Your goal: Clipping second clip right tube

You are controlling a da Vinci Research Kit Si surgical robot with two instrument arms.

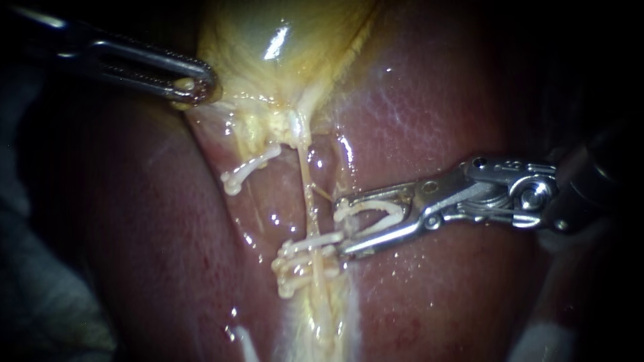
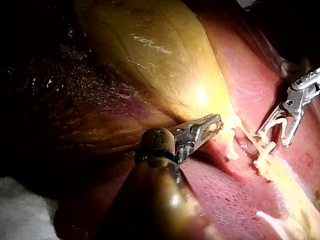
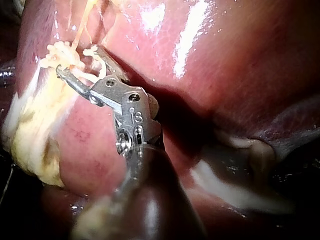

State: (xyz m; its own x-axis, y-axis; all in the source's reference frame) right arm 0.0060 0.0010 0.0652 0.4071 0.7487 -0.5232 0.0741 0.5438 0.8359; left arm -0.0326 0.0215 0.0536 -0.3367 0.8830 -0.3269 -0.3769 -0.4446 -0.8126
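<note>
Just left of the right instrument's [image 1: 341,226] jaws, held wide around a new clip [image 1: 365,206], the right tube [image 1: 307,191] is seen running crosswise to them (placed clip [image 1: 305,245] just below); the gallbladder [image 1: 282,40] is gripped by the left instrument [image 1: 194,84].

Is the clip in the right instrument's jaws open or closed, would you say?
Open: the clip shows two legs spread apart inside the right instrument.

Bright light at the centre, black at the edges. Glare streaks the wet gallbladder [image 1: 278,40] and liver [image 1: 416,114]; the right instrument's [image 1: 341,226] metal gleams.
</note>
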